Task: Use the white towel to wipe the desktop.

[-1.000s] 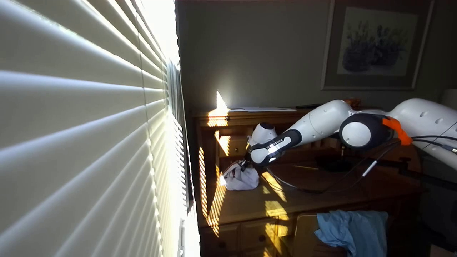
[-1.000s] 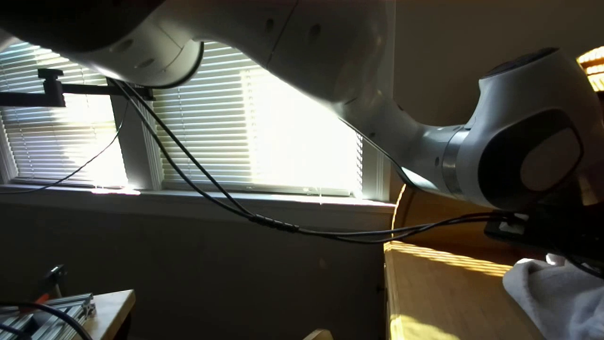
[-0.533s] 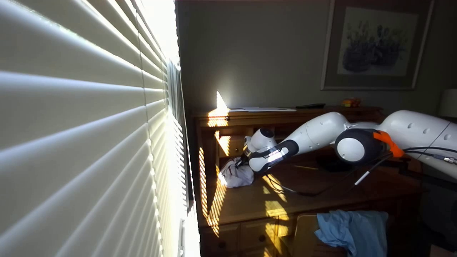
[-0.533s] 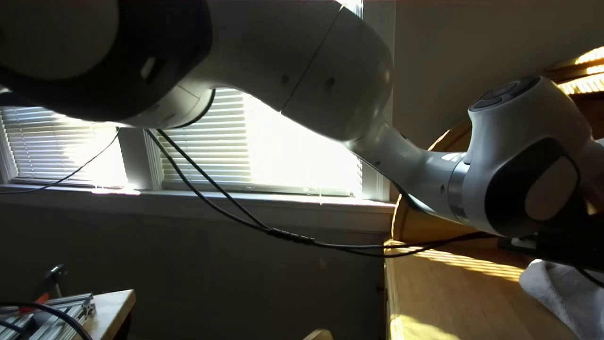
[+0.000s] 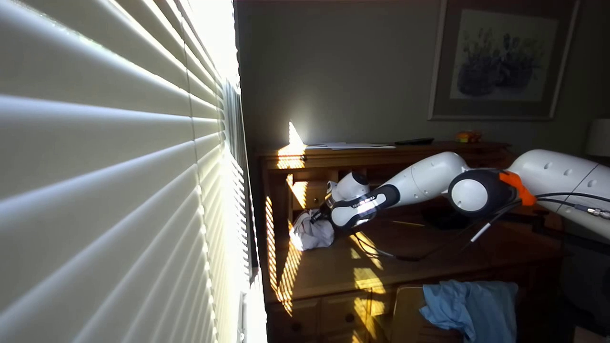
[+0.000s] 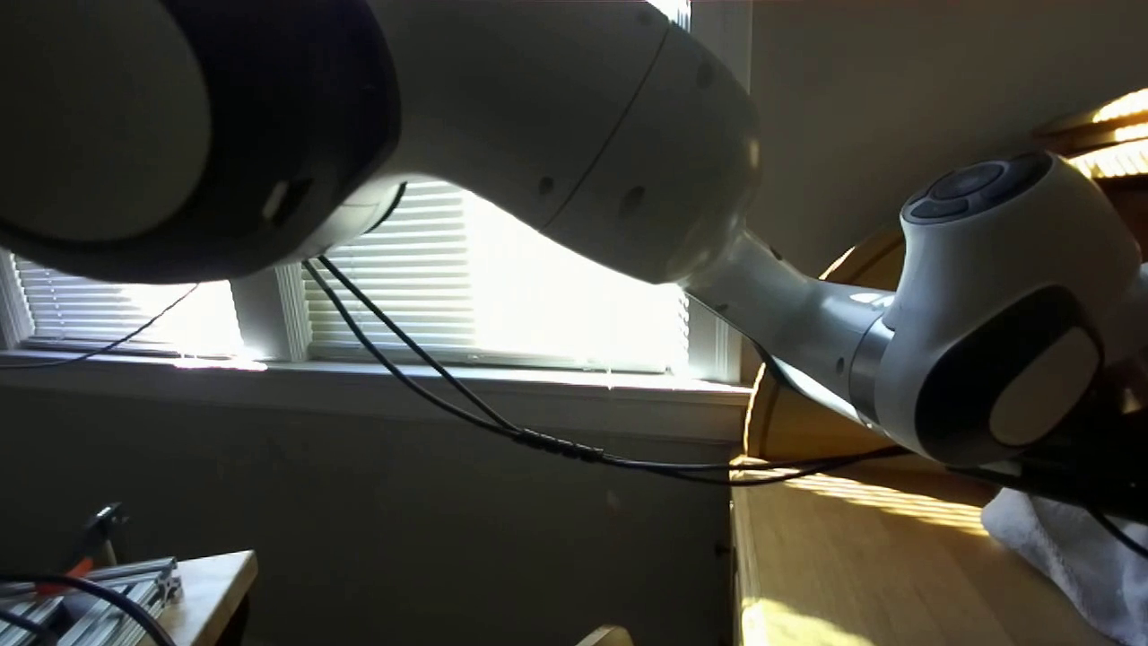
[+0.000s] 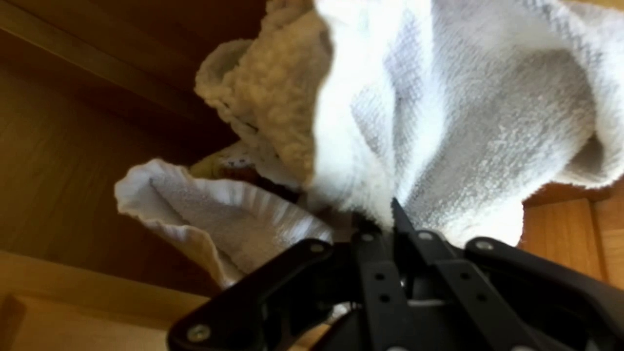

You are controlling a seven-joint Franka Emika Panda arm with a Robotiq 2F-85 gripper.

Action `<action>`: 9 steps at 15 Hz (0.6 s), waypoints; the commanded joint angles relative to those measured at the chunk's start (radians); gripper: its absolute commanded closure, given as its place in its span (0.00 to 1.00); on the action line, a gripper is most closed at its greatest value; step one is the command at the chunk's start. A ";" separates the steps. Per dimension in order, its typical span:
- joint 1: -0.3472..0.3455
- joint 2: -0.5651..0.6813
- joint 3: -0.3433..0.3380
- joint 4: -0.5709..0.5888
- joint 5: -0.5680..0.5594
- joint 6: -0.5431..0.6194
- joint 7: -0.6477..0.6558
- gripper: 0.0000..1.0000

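Note:
The white towel [image 5: 312, 234] is bunched up near the window end of the brown desktop [image 5: 333, 274], close to the hutch. In an exterior view, part of the towel [image 6: 1067, 552] rests low against the desktop [image 6: 870, 574] beneath the wrist. The wrist view shows my gripper [image 7: 385, 219] shut on the white towel [image 7: 468, 112], a fold pinched between the fingers. Loose cloth spreads out on both sides of the fingers, with a flap [image 7: 214, 214] to the left. The left fingertip is mostly covered by fabric. Where the towel's underside meets the wood is hidden.
Small drawers [image 5: 314, 196] and a hutch rise behind the desktop. Window blinds [image 5: 119, 190] stand close at the window end. A light-blue cloth [image 5: 469, 305] hangs on a chair [image 5: 405, 309] at the desk's front. Black cables [image 6: 556, 446] sag below the arm.
The arm has come lower, and the gripper with the towel has slid toward the window end of the desk, mostly in the earlier half second. The grip stays shut on the cloth.

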 commanded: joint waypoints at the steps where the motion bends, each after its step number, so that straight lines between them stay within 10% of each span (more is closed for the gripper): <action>1: 0.004 -0.001 -0.005 -0.001 0.007 0.000 -0.001 0.91; 9: 0.130 0.140 -0.274 0.183 -0.031 -0.016 0.116 0.98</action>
